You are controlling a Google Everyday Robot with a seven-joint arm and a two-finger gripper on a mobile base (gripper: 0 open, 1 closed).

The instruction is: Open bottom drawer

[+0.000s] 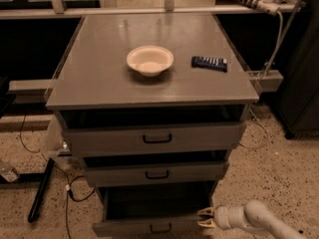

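pretty dim warm overhead light, soft sheen on the worktop (99,78), deep shadow underneath, gripper (204,218) pale at bottom right

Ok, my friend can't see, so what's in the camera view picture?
A grey three-drawer cabinet has its bottom drawer pulled partly out, with the robot's gripper at that drawer's right front corner. On top sit a white bowl and a dark remote.

Cabinet top (99,78) had a smooth grey finish with a soft sheen, the bottom drawer (129,228) looked matt grey, the bowl (150,59) matt cream, the remote (210,62) dark plastic, the floor (279,173) speckled and gritty, and the gripper (205,218), smooth off-white plastic, sat at that drawer's right end.
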